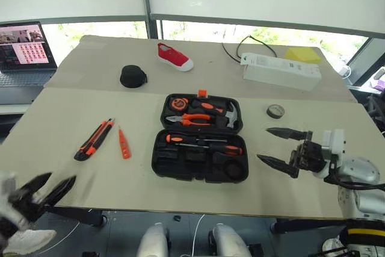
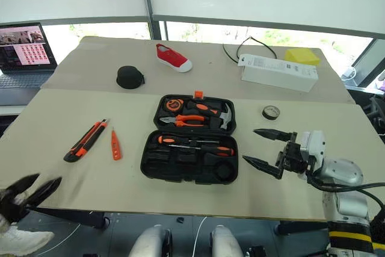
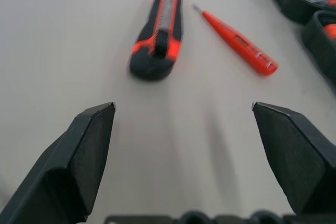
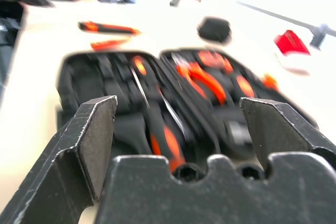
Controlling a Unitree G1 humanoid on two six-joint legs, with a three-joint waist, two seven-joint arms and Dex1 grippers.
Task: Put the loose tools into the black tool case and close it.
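Tool case (image 1: 198, 147) open, just left of empty right hand (image 1: 281, 147)

Red shoe (image 1: 175, 56), black round pouch (image 1: 133, 76), white box (image 1: 280, 71), tape roll (image 1: 275, 111) seen on worktop (image 1: 72, 112); laptop (image 1: 24, 52) placed beside.

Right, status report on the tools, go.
Both grippers, left and right, open, empty. Utility knife and orange pointed tool loose left of open tool case. Nothing blocking.

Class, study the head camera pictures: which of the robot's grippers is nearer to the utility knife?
Left. The left gripper hovers open near the table's front edge, just short of the utility knife; the right gripper is to the right of the open tool case.
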